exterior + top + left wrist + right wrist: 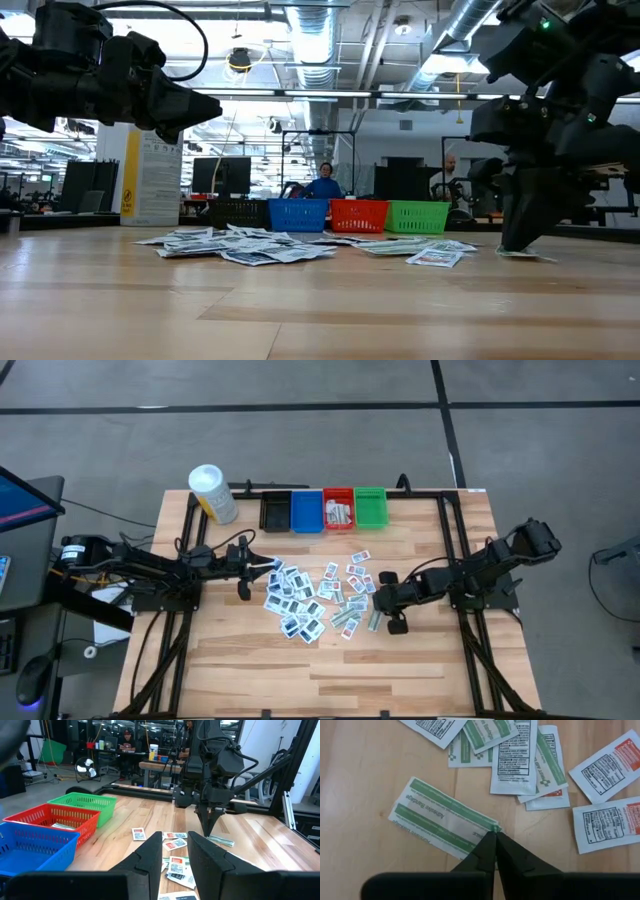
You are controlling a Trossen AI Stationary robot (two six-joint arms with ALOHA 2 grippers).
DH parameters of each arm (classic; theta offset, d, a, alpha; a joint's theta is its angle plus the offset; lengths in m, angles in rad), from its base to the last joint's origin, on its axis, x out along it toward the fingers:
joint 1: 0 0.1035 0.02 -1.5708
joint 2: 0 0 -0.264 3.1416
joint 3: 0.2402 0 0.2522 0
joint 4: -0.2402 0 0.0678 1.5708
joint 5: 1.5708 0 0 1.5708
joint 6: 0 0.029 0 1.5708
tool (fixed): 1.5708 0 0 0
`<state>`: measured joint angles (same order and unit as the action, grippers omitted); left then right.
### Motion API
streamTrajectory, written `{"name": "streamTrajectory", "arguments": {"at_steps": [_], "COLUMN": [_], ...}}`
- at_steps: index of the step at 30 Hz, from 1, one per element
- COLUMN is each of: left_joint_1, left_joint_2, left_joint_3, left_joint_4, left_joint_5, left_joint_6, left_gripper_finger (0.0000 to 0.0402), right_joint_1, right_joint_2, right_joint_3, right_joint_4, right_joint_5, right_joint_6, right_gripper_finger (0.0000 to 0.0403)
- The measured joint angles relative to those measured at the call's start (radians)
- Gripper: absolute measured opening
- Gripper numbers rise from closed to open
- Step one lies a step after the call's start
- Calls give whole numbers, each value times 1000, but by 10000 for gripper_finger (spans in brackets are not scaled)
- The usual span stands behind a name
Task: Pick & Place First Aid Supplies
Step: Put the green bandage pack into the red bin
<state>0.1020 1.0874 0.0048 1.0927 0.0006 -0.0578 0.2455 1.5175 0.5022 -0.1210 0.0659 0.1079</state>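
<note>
The first aid supplies (310, 600) lie as several small flat packets strewn over the middle of the wooden table. My right gripper (495, 839) stands at the pile's right side, pointing steeply down, shut on the end of a green-striped bandage strip (440, 817). The left wrist view shows the same gripper (209, 827) with its tips down at the table. My left gripper (175, 857) waits level at the pile's left side (243, 572), above the table, open with nothing between its fingers. My right gripper meets the bandage strip at one short end (487, 827), where its two fingertips (482, 851) close together on the edge. The fingers come from above, slanting in from the table's right side. The strip lies flat on the table, at an angle to the line of the fingers.
Along the far edge stand four small bins: black (275, 510), blue (306, 510), red (338, 508) with a few packets inside, and green (370, 506). A yellow white-capped container (212, 493) stands left of them. People sit beyond the table (323, 183).
</note>
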Motion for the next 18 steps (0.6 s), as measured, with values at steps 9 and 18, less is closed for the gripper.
{"name": "streamTrajectory", "arguments": {"at_steps": [9, 18], "left_joint_1": [0, 0], "left_joint_2": [0, 0], "left_joint_3": [0, 0], "left_joint_4": [0, -3], "left_joint_5": [0, 0], "left_joint_6": [0, -3], "left_gripper_finger": [93, 93], "right_joint_1": [1, -67], "right_joint_2": [-145, -218], "right_joint_3": [61, 72], "right_joint_4": [-14, 187], "right_joint_5": [26, 164], "right_joint_6": [-203, -562], "right_gripper_finger": [1, 1]}}
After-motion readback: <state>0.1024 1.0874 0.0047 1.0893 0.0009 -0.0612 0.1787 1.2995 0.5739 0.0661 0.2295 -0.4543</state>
